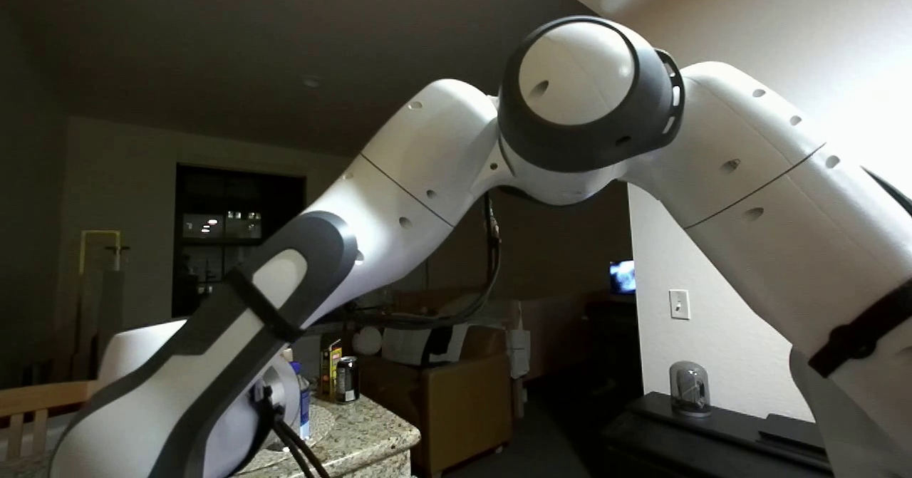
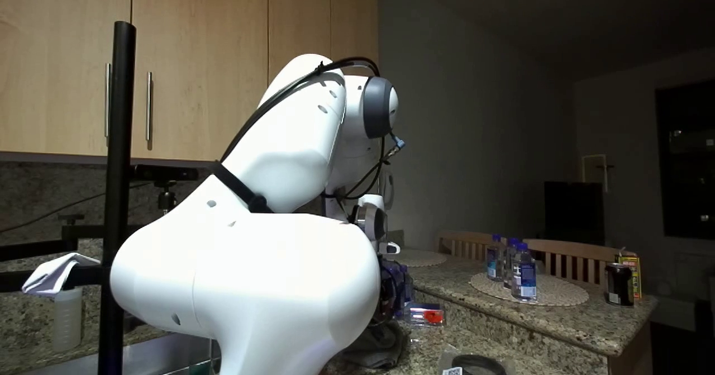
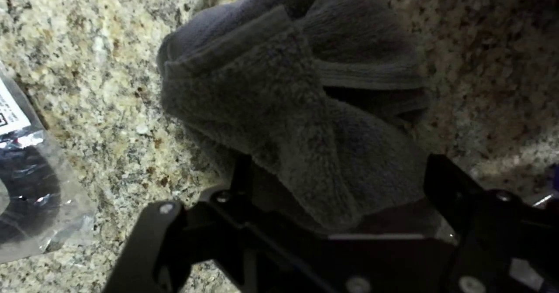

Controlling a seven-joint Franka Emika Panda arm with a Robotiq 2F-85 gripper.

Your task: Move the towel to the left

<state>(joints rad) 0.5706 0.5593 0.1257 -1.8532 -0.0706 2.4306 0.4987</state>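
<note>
Two fingers (image 3: 447, 181) of the pincer (image 3: 339, 166) stand wide apart in the lower wrist view, the towel (image 3: 262, 96) partly between them, mostly further up toward upper centre, bunched on the table (image 3: 109, 131), its long axis unclear. I cannot tell whether they touch it. The grasp probably calls for a shift up the frame before closing. A bag (image 3: 41, 179) at the left edge may block a drag that way.
</note>
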